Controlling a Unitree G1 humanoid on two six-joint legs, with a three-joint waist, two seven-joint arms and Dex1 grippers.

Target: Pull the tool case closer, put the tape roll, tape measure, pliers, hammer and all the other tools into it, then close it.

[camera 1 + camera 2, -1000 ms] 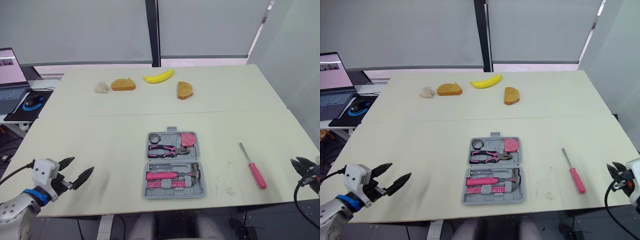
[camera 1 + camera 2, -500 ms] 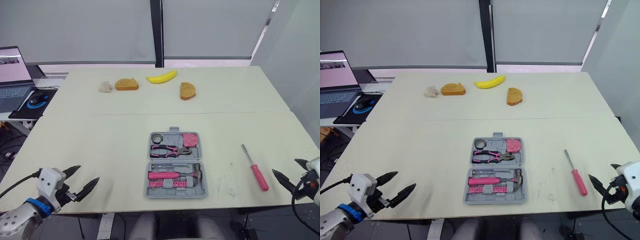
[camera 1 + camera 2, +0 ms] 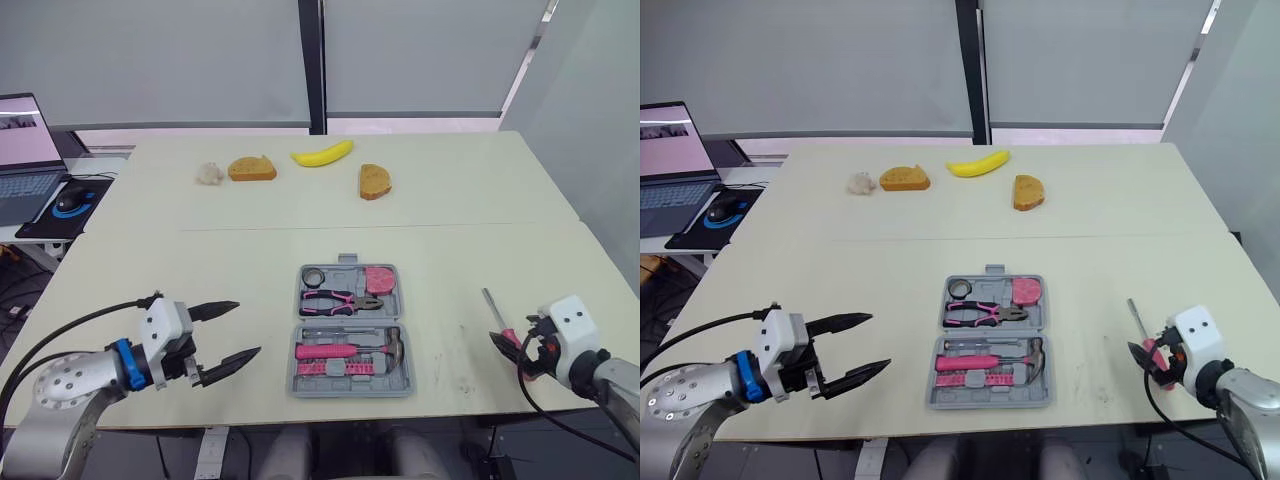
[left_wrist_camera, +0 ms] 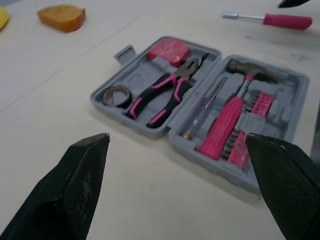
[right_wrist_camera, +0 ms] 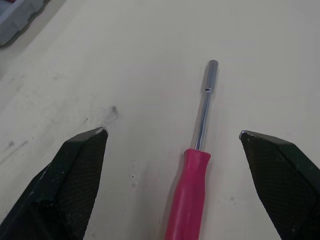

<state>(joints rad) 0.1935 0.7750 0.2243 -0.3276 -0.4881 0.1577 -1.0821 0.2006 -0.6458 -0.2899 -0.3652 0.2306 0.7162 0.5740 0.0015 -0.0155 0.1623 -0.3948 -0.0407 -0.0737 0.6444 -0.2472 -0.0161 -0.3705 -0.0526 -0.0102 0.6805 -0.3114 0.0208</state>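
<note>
Lying open at the front middle of the pale table (image 3: 250,260), the grey plastic tool case (image 4: 135,80) holds most tools. The left gripper (image 3: 248,327) gapes beside it. The right gripper (image 5: 171,132), spread wide, straddles the pink-handled screwdriver (image 5: 190,195), which could roll away if pinched off-centre.

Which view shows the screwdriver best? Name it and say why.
The right wrist view: the screwdriver lies close up between the fingers of the open right tool, shaft and pink handle clear. Both eye views show it small, handle partly behind that tool. The left wrist view shows it small, beyond the case.
</note>
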